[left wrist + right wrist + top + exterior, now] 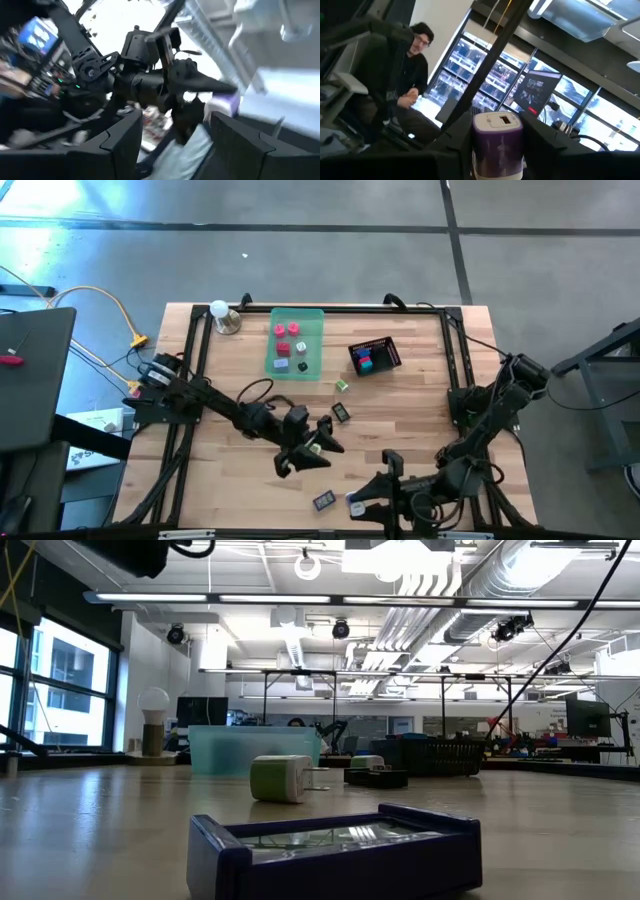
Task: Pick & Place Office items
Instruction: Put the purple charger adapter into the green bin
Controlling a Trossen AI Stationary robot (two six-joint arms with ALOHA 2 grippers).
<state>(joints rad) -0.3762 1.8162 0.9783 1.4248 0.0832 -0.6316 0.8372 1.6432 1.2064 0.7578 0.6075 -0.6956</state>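
The left wrist view is smeared, yet the left gripper shows its fingers spread with nothing between them. The right gripper, at 6 o'clock, pinches a lavender-and-white piece. The translucent green tray holds pink and red blocks; the mesh basket, at 1 o'clock, holds blue and red pieces.

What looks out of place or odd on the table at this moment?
Several small office items lie loose on the wooden table, outside the translucent green tray and black mesh basket. A green-and-white block lies tipped on its side. The right gripper holds a lavender-and-white block aloft, pointed at the room rather than the table.
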